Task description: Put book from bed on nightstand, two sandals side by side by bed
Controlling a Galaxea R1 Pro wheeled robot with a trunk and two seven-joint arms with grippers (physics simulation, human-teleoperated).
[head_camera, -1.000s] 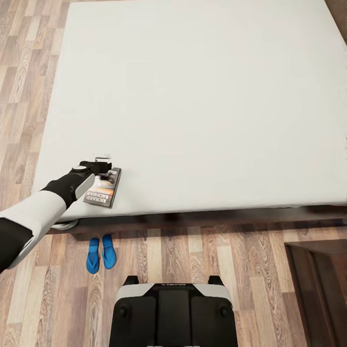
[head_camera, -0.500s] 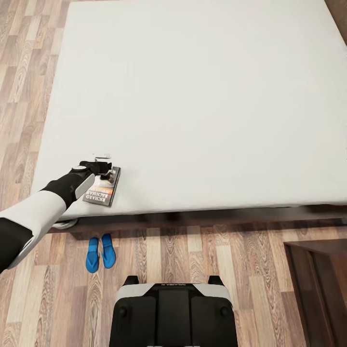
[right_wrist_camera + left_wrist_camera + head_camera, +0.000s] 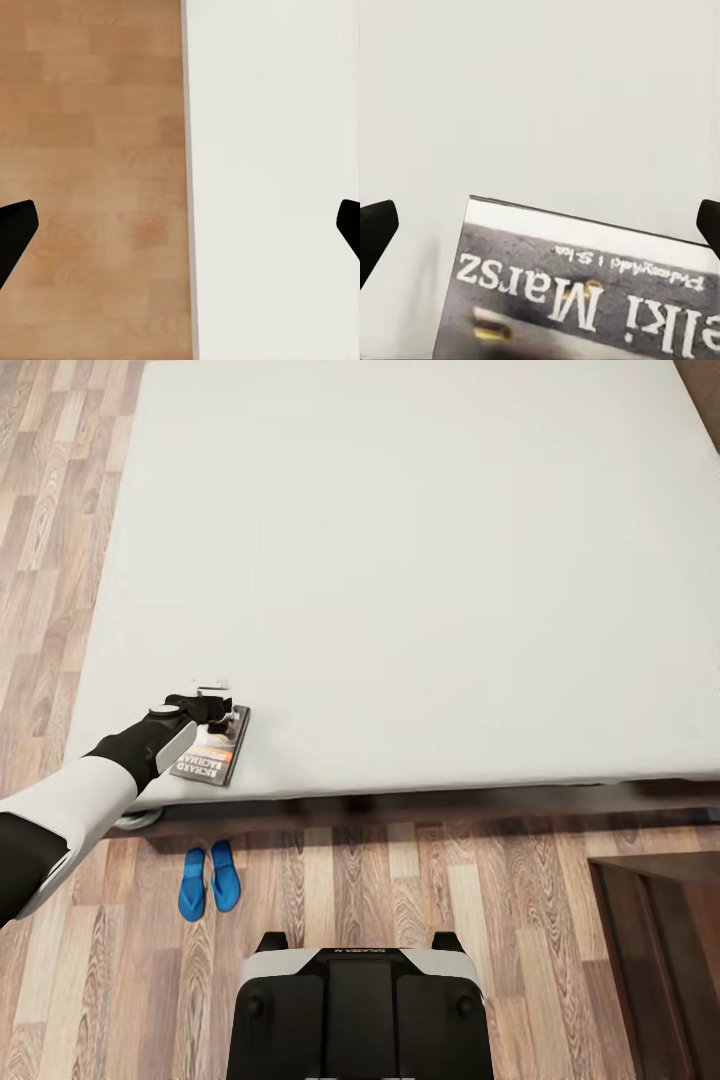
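The book [image 3: 212,752], dark-covered with an orange band and white lettering, lies flat near the near left corner of the bed [image 3: 420,560], a wide pale mattress on a dark frame. My left gripper [image 3: 221,702] hovers over the book's far end. In the left wrist view the book [image 3: 585,292] sits below that gripper [image 3: 540,225], whose dark fingertips [image 3: 375,229] stand wide apart, open and not touching it. Two blue sandals [image 3: 208,881] lie side by side on the floor just in front of the bed. My right gripper [image 3: 180,225] is open over bare wood floor [image 3: 90,180] and a white surface [image 3: 277,180].
A dark wooden piece of furniture [image 3: 655,960] stands at the lower right, close to my base [image 3: 360,1010]. Wood-plank floor [image 3: 420,880] runs between my base and the bed's dark frame [image 3: 400,810] and along the bed's left side.
The whole head picture has drifted slightly upward, so the camera moved a little. My left gripper stays over the book's far end, still open.
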